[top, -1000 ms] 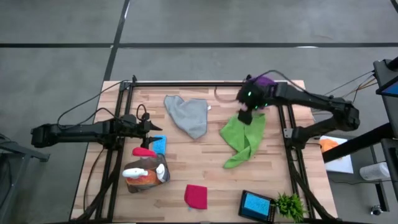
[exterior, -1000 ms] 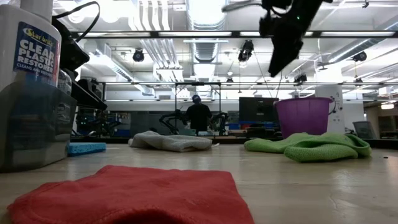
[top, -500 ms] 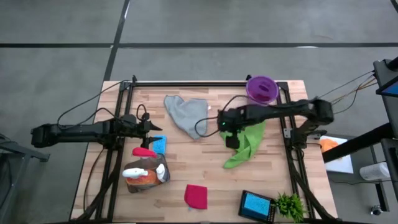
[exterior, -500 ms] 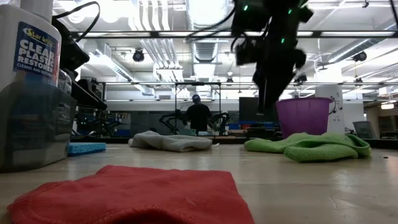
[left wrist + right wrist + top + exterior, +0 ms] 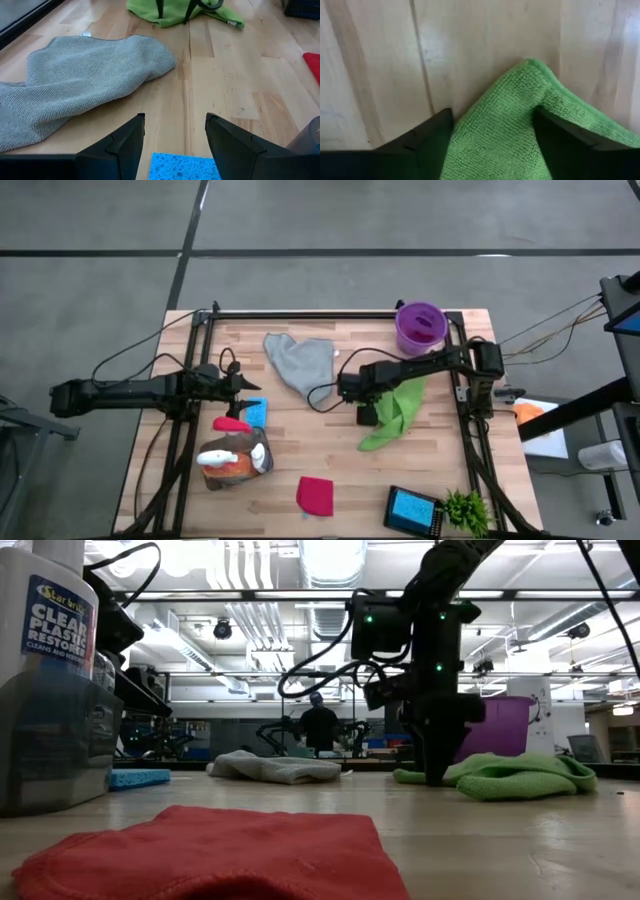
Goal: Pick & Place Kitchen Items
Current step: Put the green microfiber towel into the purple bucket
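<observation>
A green cloth (image 5: 397, 406) lies crumpled on the table's right half. My right gripper (image 5: 367, 416) points down at the cloth's left corner (image 5: 530, 67), open, with one finger on each side of it; the low view (image 5: 435, 776) shows the fingers down at cloth height. A grey cloth (image 5: 303, 366) lies at the far middle. My left gripper (image 5: 246, 385) is open and empty, level above a blue sponge (image 5: 185, 167), facing the grey cloth (image 5: 75, 85). A red cloth (image 5: 315, 496) lies near the front edge. My right gripper comes at the green cloth's left corner (image 5: 520, 100) from above, pointing down, fingers open astride it. The fingertips show in the lower part of the wrist picture, at the cloth, but I cannot tell whether they touch the cloth. The cloth lies flat on the table.
A purple bucket (image 5: 421, 326) stands at the far right corner. A clear bin with spray bottles (image 5: 235, 456) stands at the near left, a white bottle (image 5: 45, 610) in it. A blue sponge in a black tray (image 5: 412, 508) and a small plant (image 5: 466, 509) sit at the near right.
My right gripper has swung from high beside the purple bucket toward the table's left and near side, and has come down to the green cloth's left corner, fingers pointing down. The cloths lie as before.
</observation>
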You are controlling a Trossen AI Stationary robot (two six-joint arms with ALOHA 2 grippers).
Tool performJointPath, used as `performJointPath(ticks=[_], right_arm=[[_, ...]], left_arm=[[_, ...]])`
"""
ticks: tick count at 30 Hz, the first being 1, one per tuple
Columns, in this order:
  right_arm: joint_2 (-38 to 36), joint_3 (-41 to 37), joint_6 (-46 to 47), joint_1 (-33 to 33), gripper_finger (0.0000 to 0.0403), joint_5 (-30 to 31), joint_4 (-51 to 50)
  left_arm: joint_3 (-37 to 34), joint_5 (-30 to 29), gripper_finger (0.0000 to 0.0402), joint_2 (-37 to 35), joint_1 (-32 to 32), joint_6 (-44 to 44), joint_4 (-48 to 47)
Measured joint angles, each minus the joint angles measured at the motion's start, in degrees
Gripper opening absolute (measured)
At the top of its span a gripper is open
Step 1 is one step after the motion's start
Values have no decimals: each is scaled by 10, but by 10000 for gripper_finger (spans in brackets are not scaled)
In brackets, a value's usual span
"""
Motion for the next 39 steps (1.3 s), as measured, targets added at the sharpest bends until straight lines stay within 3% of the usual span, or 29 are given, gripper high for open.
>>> performJointPath(ticks=[3, 8, 14, 22, 30, 39], right_arm=[[-5, -1, 2, 2, 195, 0, 3], [-31, -4, 1, 6, 40, 24, 36], [-105, -4, -19, 23, 20, 15, 144], [-266, -4, -63, 43, 18, 13, 266], [-393, -13, -36, 59, 18, 46, 212], [-391, -116, 61, 73, 18, 54, 129]], left_arm=[[0, 0, 214, 0, 0, 0, -2], [0, 0, 214, 0, 0, 0, -5], [0, 0, 214, 0, 0, 0, -5], [0, 0, 214, 0, 0, 0, -9], [0, 0, 214, 0, 0, 0, -8], [0, 0, 214, 0, 0, 0, -8]])
